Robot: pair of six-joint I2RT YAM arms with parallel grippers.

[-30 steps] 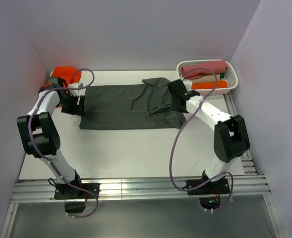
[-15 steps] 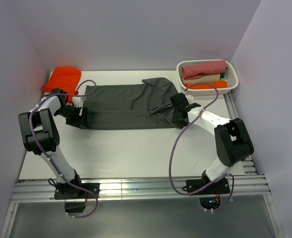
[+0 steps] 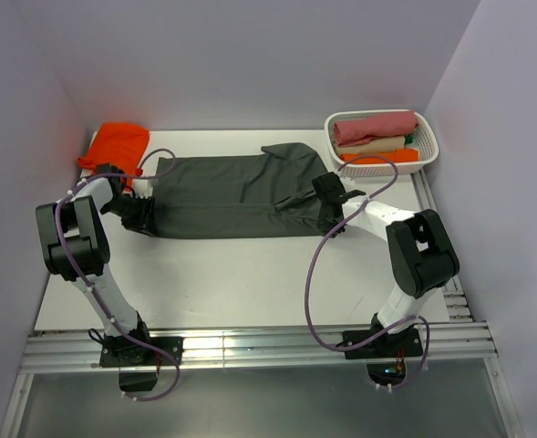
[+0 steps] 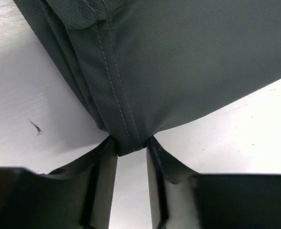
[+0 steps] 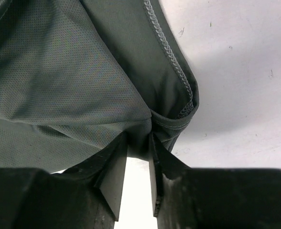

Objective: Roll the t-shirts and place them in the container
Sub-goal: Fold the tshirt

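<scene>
- The orange t-shirt (image 3: pixel 118 144) lies bunched in the far left corner of the table (image 3: pixel 250 274). We cannot make out its folds.
- From above, the left gripper (image 3: pixel 143 217) is only a dark lump at the near left corner of the dark grey t-shirt (image 3: pixel 232 190). Its wrist camera shows the fingers (image 4: pixel 107 181) closing on that hem corner.
- The grey shirt lies spread across the far middle of the table, its right end rumpled.
- The right gripper (image 3: pixel 327 203) hides the shirt's near right corner from above. Its wrist view shows the fingers (image 5: pixel 114 181) closing on a fold of cloth beside a stitched hem.
- The basket (image 3: pixel 429 137) stands at the far right, holding rolled cloths (image 3: pixel 375 125), some half hidden.
- A second ago the left arm covered part of the orange shirt, and the right gripper sat farther back on the sleeve. Both have come to the near corners.
</scene>
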